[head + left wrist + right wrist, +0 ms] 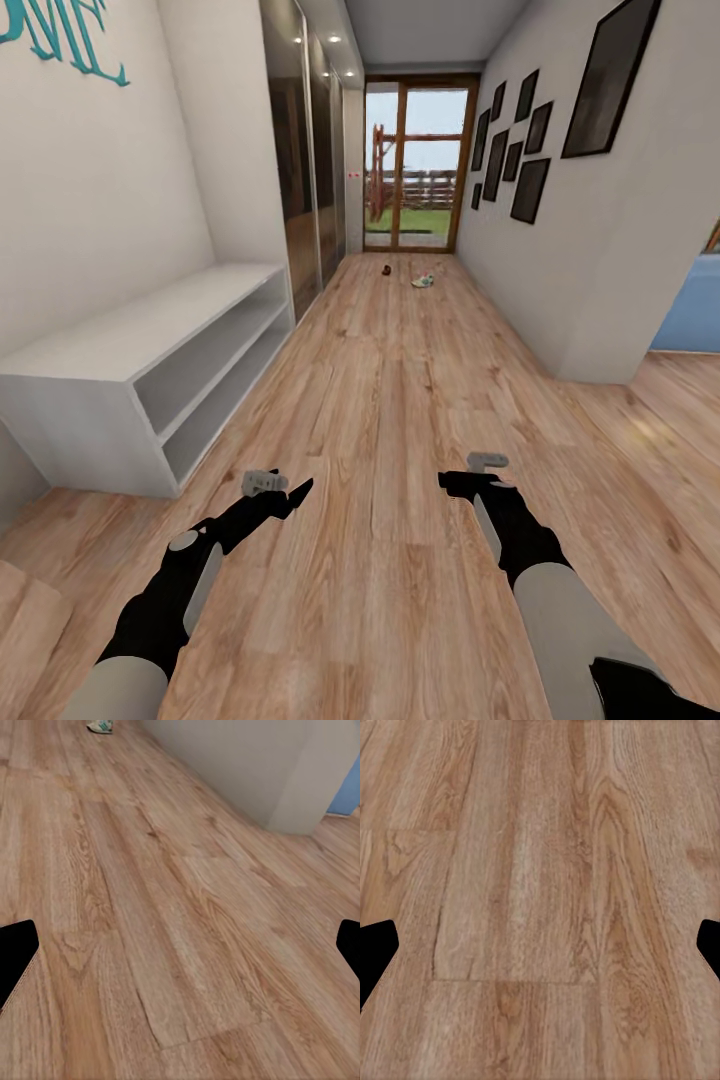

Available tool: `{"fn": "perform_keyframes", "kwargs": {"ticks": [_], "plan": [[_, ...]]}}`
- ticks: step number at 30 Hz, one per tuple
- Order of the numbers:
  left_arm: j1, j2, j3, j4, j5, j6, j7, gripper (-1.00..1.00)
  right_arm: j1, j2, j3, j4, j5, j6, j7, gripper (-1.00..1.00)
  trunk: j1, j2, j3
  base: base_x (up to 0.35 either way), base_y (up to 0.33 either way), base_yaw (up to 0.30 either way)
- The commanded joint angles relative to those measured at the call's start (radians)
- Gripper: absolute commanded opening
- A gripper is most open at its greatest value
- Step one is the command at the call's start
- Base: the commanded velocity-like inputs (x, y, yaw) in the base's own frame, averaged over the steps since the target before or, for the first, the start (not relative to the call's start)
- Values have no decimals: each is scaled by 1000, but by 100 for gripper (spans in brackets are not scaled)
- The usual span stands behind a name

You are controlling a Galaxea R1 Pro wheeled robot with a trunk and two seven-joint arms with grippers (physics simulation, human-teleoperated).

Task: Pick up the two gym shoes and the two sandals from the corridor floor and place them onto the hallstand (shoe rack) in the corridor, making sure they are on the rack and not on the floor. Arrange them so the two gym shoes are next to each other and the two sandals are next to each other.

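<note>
Far down the corridor floor (400, 400), a white gym shoe (423, 281) and a small brown sandal (384, 269) lie too distant for detail. The hallstand (150, 360) shelves stand bare. Left gripper (300, 490) and right gripper (447, 482) hover over planks, both spread wide, holding nothing.

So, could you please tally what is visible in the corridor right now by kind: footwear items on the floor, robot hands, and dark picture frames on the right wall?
Footwear items on the floor, far off near the glass door: 2, a white shoe and a small dark item, too small to identify
Robot hands: 2, the left hand and the right hand
Dark picture frames: 9, including the nearest frame
Total: 13
</note>
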Motion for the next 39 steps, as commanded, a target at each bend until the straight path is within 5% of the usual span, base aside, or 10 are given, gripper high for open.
{"fn": "perform_keyframes", "kwargs": {"ticks": [1,39], "plan": [[-1,-1,4,0,6,8,-7,100,0,1,-4,-2,9,5,2,100,0,0,-1,345,0,0],[-1,-5,2,0,7,8,-7,100,0,1,-4,-3,9,6,2,100,0,0,1,345,0,-50]]}}
